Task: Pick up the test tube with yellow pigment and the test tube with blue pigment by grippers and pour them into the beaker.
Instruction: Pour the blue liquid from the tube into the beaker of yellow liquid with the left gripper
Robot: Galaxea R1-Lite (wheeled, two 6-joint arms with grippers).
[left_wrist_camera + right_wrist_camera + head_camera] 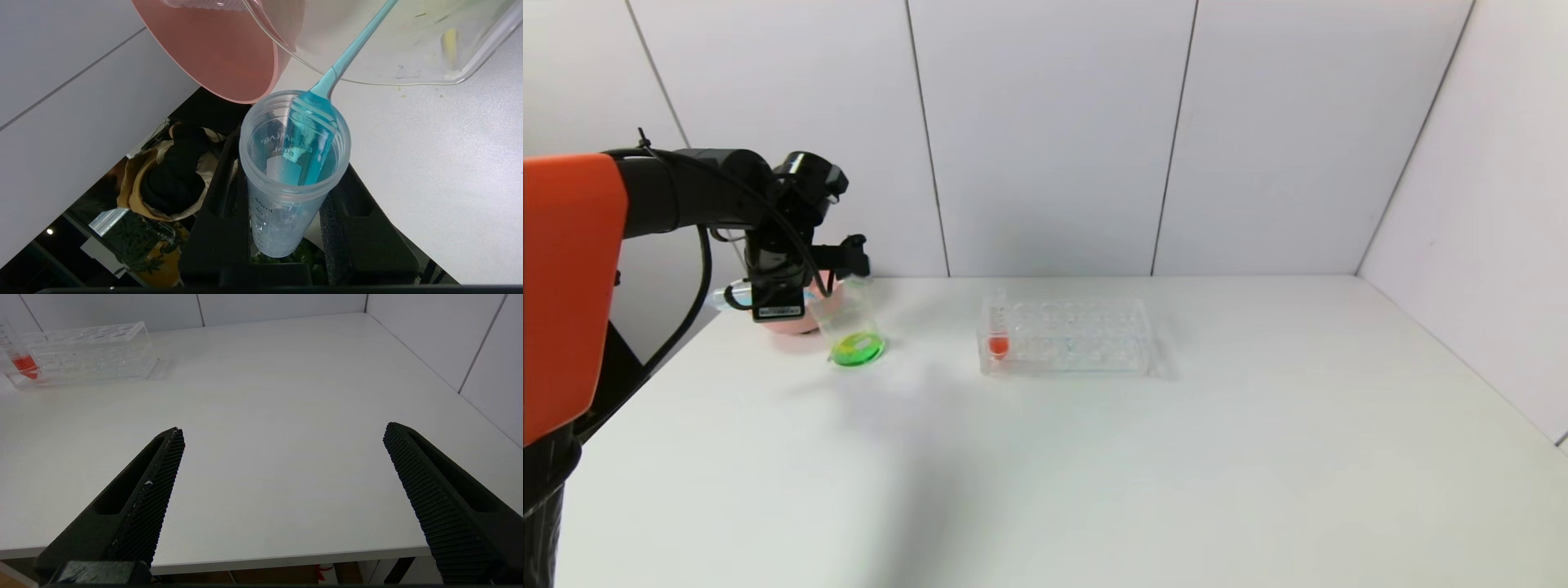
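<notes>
A lab bench: clear tube rack (1066, 336), beaker (852, 324), white table (1094, 474), panelled walls.

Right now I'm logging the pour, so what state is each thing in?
Blue tube: tipped, blue liquid streaming out, clamped in the left gripper.
Beaker: upright on the table, green liquid at its bottom.
Pink bowl: behind the beaker, contents unclear.
Rack: holds one tube of orange-red liquid, upright.
Right gripper: open, empty.
</notes>
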